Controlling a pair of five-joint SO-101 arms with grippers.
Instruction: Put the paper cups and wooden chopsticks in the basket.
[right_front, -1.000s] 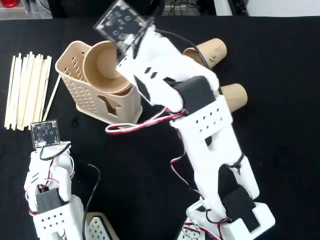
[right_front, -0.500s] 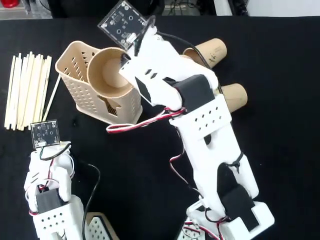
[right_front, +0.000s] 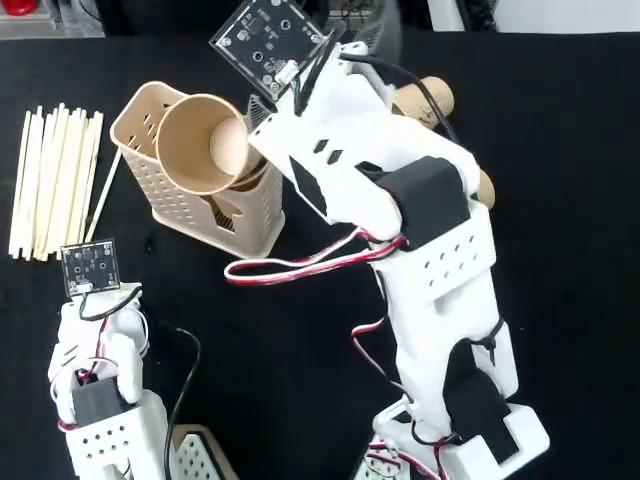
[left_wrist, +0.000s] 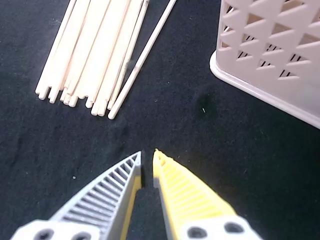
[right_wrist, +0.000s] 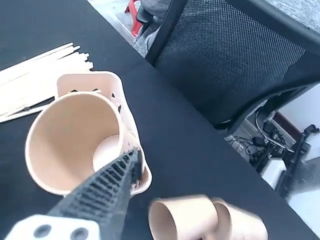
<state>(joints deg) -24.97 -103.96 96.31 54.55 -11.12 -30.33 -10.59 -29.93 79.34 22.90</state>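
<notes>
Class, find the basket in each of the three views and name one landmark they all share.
High view: basket left of centre, beside the chopsticks.
Left wrist view: basket corner, apart from the chopsticks.
Right wrist view: rim behind the paper cup.
Shared landmark: the chopsticks.

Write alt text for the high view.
The right gripper is open near a paper cup tilted in the beige basket on a black table. Wooden chopsticks lie bundled beside the basket, and two more cups lie on their sides behind the arm.
</notes>
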